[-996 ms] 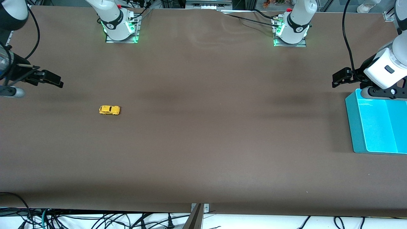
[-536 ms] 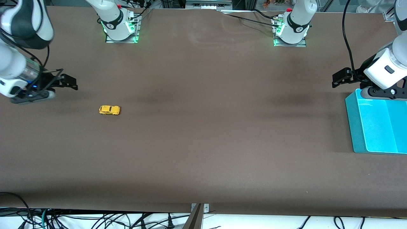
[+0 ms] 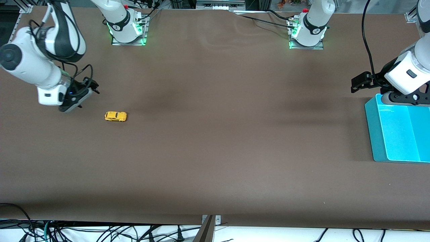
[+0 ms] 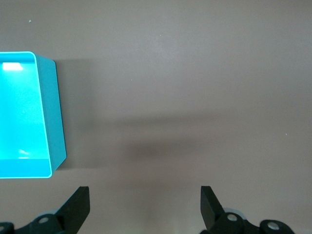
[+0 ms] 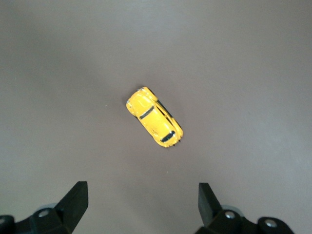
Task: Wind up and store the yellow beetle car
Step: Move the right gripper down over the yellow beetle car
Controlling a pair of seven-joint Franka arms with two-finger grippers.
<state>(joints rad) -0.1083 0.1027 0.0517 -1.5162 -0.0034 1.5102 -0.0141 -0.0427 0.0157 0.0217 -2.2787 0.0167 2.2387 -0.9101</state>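
The yellow beetle car (image 3: 115, 116) was found resting on its wheels on the brown table (image 3: 215, 141), toward the right arm's end, untouched by either gripper. In the right wrist view the car (image 5: 154, 118) was seen lying well apart from both fingers (image 5: 74, 201), with bare table between them. The right gripper (image 3: 88, 86) was held over the table just beside the car, its jaws spread wide and nothing gripped. The left gripper (image 3: 360, 81) was observed waiting at the left arm's end of the table, beside the rim of a turquoise bin (image 3: 372, 131); its jaws were likewise spread wide and empty. In the left wrist view the bin (image 4: 54, 117) was seen standing open, with nothing visible inside.
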